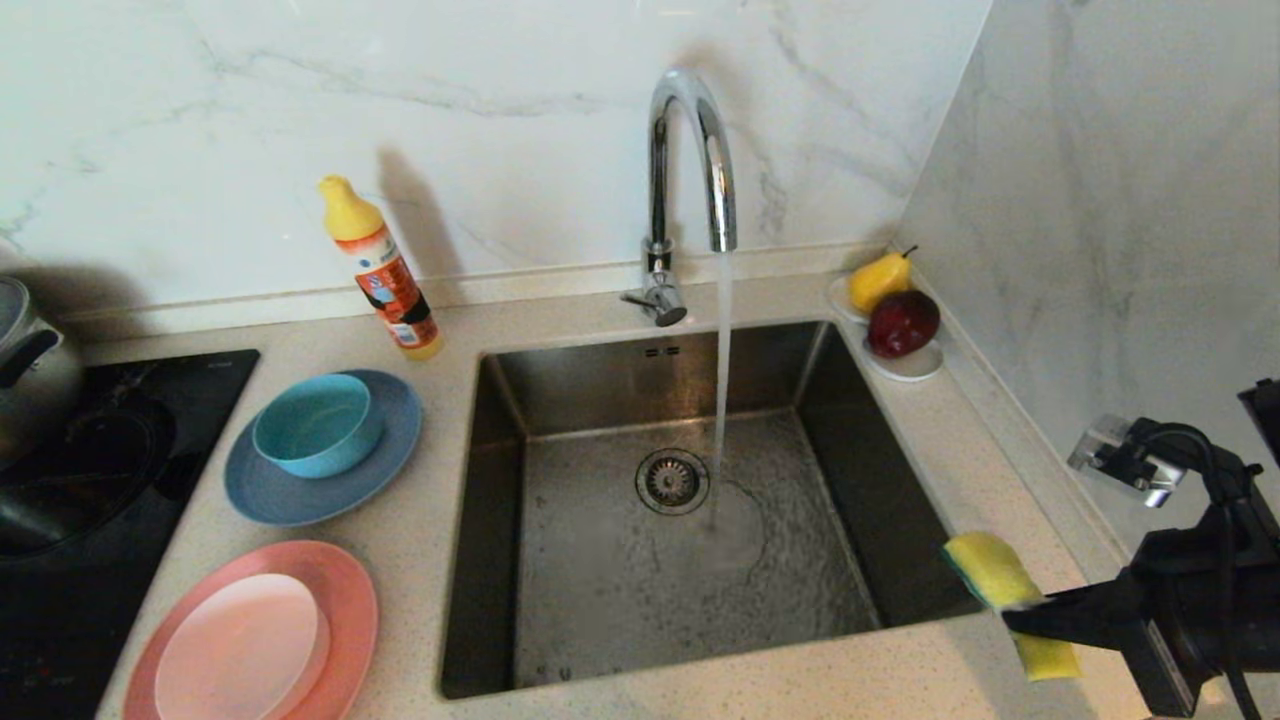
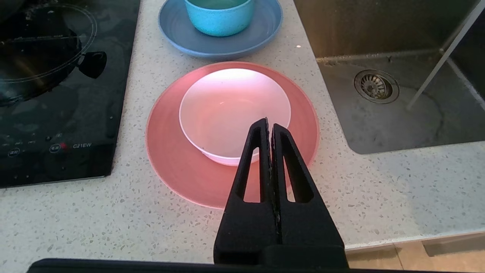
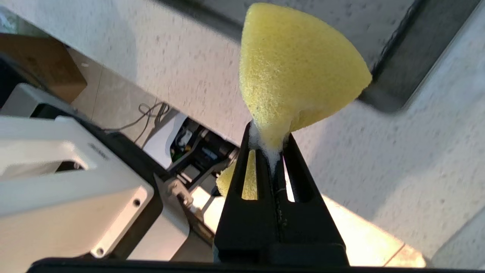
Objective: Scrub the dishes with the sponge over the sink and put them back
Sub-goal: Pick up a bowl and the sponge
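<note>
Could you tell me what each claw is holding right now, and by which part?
The right claw pinches the sponge across its middle; the left claw is shut on nothing.

salmon-pink plate [image 1: 345,600] cut by frame edge, kettle [image 1: 25,360] half out of view

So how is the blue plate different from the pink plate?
The blue plate sits farther back, near the orange bottle; the pink plate sits nearer the counter's front edge. The blue plate carries a deep teal bowl; the pink plate carries a shallower pale pink dish. The left gripper, shut, hangs over the pink plate, not the blue one. Both are round, matte and lie flat on the counter left of the sink.
</note>
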